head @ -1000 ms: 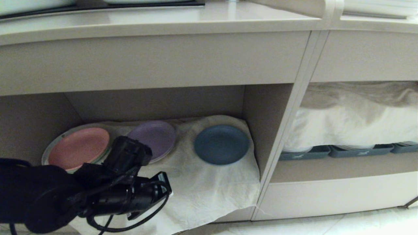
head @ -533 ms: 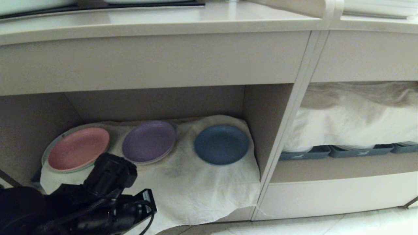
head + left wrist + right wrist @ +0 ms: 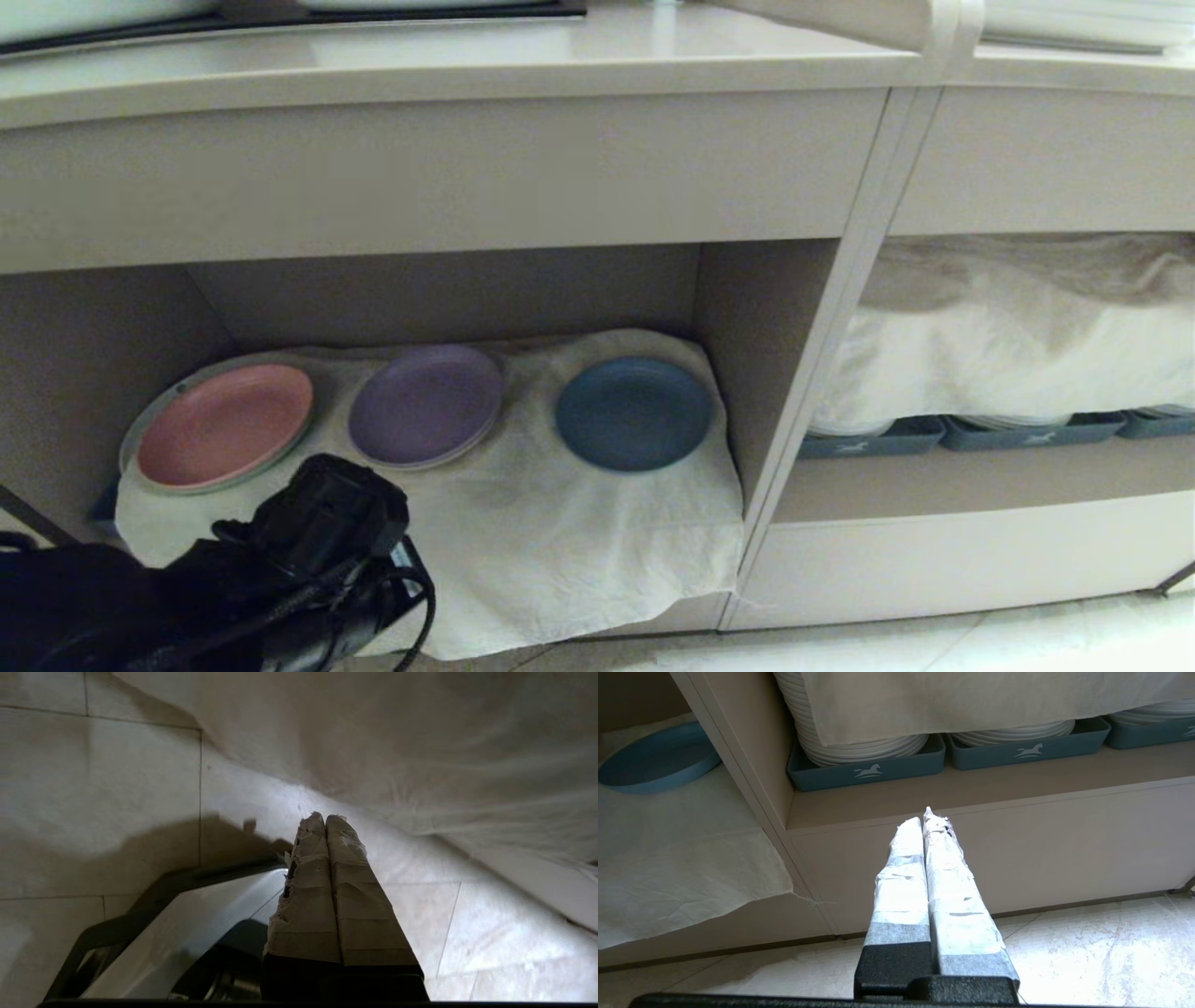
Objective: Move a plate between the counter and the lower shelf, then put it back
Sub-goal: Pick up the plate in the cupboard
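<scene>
The left gripper (image 3: 324, 817), fingers pressed together and empty, has dropped back from the purple plate (image 3: 427, 405) toward the floor. The plate (image 3: 634, 413) lies untouched on the lower shelf (image 3: 560, 523); its return to the counter (image 3: 448, 56) appears outstanding.

Cloth (image 3: 560, 532) lines the lower shelf (image 3: 448, 299); on the cloth, three plates in a row: the purple plate in the middle, one other on each side of it. Counter (image 3: 448, 65) above shelf. Trays (image 3: 878, 437) in the compartment right of it.
</scene>
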Robot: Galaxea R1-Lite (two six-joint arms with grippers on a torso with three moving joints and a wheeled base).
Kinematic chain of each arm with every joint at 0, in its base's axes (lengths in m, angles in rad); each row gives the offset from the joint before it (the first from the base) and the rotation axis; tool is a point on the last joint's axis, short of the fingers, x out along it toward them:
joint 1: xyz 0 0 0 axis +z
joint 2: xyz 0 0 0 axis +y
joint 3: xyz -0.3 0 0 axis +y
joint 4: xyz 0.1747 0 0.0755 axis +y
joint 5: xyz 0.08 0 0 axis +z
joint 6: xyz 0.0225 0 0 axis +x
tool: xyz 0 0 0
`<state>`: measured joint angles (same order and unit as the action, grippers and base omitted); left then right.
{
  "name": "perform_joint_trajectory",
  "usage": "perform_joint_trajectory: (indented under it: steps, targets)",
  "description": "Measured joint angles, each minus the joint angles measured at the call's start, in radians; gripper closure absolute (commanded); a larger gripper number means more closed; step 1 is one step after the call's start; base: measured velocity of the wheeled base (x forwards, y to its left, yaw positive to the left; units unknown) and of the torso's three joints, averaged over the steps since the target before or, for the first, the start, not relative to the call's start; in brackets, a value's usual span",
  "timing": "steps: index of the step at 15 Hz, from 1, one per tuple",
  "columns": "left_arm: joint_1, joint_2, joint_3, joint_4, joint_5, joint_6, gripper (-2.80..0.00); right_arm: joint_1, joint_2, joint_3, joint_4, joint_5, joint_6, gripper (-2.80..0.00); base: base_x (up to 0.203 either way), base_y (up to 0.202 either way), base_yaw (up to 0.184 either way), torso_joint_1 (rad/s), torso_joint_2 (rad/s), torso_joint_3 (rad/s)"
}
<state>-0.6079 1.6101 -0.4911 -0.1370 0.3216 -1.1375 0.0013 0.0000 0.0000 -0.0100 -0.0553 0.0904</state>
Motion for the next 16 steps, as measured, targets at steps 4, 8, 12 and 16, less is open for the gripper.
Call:
perform_joint_trajectory:
  steps: [4, 8, 12, 16]
  targets:
    - [-0.041, 0.005, 0.007, 0.0, 0.065, -0.06, 0.0, 0.0, 0.0, 0.0, 0.0, 0.001, 0.0, 0.0, 0.0, 0.0, 0.0, 0.0, 0.0, 0.0]
    - [-0.035, -0.051, 0.089, 0.001, 0.092, -0.056, 0.0, 0.0, 0.0, 0.0, 0.0, 0.001, 0.0, 0.0, 0.0, 0.0, 0.0, 0.0, 0.0, 0.0]
    - [-0.004, -0.194, 0.203, 0.008, 0.119, -0.003, 0.0, 0.0, 0.0, 0.0, 0.0, 0.0, 0.0, 0.0, 0.0, 0.0, 0.0, 0.0, 0.0, 0.0]
    - [0.06, -0.353, 0.331, 0.008, 0.135, 0.178, 0.0, 0.0, 0.0, 0.0, 0.0, 0.001, 0.0, 0.0, 0.0, 0.0, 0.0, 0.0, 0.0, 0.0]
